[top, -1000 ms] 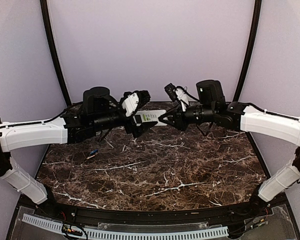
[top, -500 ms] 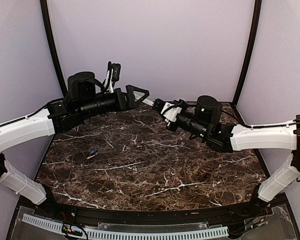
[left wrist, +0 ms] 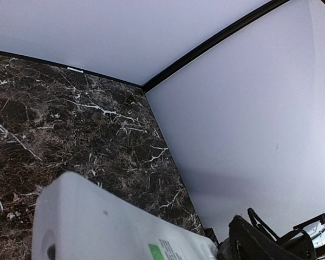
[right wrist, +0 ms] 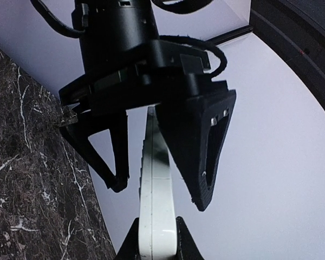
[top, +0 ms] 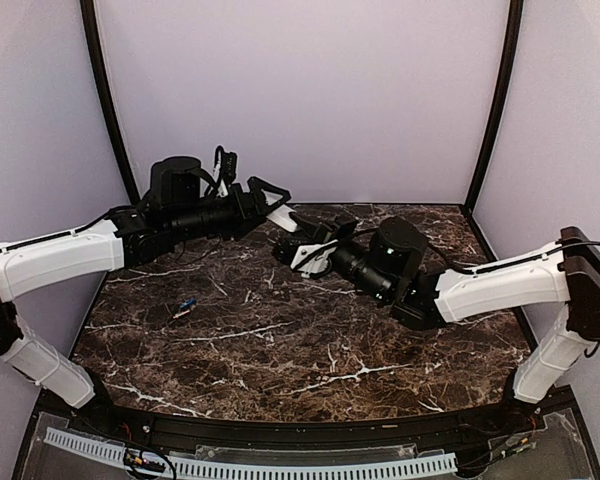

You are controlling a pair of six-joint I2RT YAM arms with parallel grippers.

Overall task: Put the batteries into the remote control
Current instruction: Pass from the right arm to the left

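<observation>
The remote control (right wrist: 153,184) is gripped edge-on by the right hand (right wrist: 154,242), with its far end between the wide-spread fingers (right wrist: 197,146) of the left hand (right wrist: 158,196). The left hand should be closed squarely on the flat faces before the right hand lets go. A battery (top: 185,307) lies on the worktop (top: 310,340), well apart from either hand.

Veined marble table (top: 310,340) in a lilac booth.
Its dark brown top carries white veins; pale purple walls (top: 300,90) close three sides, two curved black bars (top: 104,100) rise at the back corners, a white slotted strip (top: 280,467) lines the near edge.
</observation>
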